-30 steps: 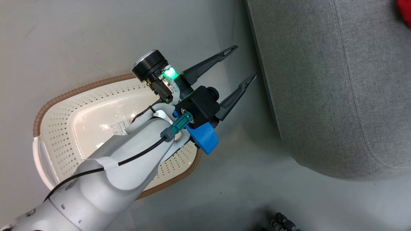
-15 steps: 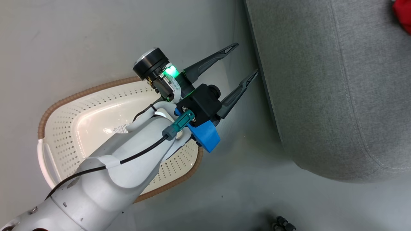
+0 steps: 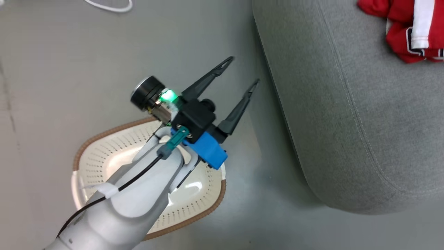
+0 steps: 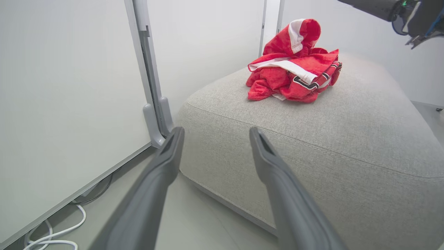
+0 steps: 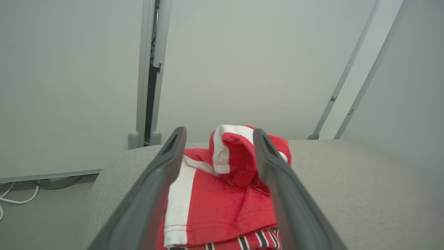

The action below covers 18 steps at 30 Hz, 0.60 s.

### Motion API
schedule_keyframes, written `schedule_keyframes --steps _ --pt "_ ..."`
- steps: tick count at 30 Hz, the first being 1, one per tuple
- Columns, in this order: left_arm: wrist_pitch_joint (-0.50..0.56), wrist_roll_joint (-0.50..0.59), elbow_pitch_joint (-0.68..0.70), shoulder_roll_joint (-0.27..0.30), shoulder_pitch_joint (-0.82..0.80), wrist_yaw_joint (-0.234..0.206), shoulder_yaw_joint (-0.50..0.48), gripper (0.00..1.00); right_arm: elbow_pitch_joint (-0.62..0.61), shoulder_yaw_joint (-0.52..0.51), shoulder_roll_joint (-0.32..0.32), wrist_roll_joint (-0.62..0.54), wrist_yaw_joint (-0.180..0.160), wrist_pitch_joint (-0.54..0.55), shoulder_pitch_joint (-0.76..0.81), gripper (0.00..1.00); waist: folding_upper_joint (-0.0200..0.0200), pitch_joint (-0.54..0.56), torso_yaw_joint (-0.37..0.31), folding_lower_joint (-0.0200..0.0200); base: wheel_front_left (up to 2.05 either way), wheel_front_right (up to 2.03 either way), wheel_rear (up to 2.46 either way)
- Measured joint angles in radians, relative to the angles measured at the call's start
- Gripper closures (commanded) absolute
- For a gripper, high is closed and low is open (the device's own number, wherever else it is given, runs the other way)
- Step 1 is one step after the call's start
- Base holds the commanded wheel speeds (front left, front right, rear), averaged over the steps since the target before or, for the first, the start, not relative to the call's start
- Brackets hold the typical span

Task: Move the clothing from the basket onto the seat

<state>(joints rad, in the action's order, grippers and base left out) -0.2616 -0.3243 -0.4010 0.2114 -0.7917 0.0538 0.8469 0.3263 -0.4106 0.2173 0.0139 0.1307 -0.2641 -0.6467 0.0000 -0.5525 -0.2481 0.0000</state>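
Camera shifted, crumpled red clothing (image 3: 399, 40), white stripe, heaped on grey seat (image 3: 347, 121), left gripper (image 3: 242, 71) and right gripper (image 5: 219, 131) splayed wide

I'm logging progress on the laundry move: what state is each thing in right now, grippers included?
clothing: crumpled in one pile on the seat, gripped by nothing.
basket: upright on the floor, nothing in the part that shows.
seat: bears the clothing on top.
left gripper: open, empty, over the floor beside the seat.
right gripper: open, empty, pointing at the clothing.
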Motion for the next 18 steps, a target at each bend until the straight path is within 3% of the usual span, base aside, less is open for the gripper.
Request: schedule_keyframes --steps 10,18 --pt "0.0 -0.007 0.066 0.027 0.168 -0.045 -0.194 0.0 -0.149 0.176 -0.078 0.036 0.0 0.0 0.151 0.0 0.0 0.128 0.093 0.0 0.0 0.0 0.0" --pt "0.0 0.015 0.098 0.023 0.297 -0.058 -0.375 0.0 -0.172 0.277 -0.103 0.043 0.0 0.0 0.232 0.0 0.0 0.222 0.19 -0.0001 0.0 0.0 0.0"
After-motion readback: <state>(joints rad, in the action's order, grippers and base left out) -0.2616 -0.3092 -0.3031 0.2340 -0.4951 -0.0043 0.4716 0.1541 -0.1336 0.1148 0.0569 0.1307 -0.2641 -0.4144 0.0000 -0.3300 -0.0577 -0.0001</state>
